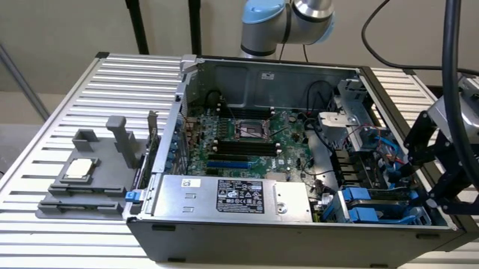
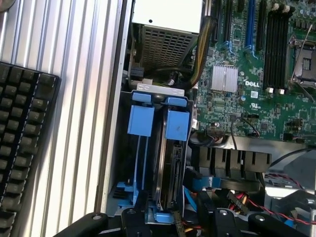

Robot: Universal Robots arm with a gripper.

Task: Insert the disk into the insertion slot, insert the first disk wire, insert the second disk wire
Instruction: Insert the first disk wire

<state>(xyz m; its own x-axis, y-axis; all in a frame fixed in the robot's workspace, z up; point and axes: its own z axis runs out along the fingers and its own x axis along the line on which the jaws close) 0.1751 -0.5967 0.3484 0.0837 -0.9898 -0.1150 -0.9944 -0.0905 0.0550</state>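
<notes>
At four o'clock of the open case in the exterior view, gripper (image 1: 436,190) hangs wide and empty over the disk (image 2: 170,170), which stands on edge in the insertion slot (image 2: 163,216), jaws likely spread to clear its blue carrier.
</notes>
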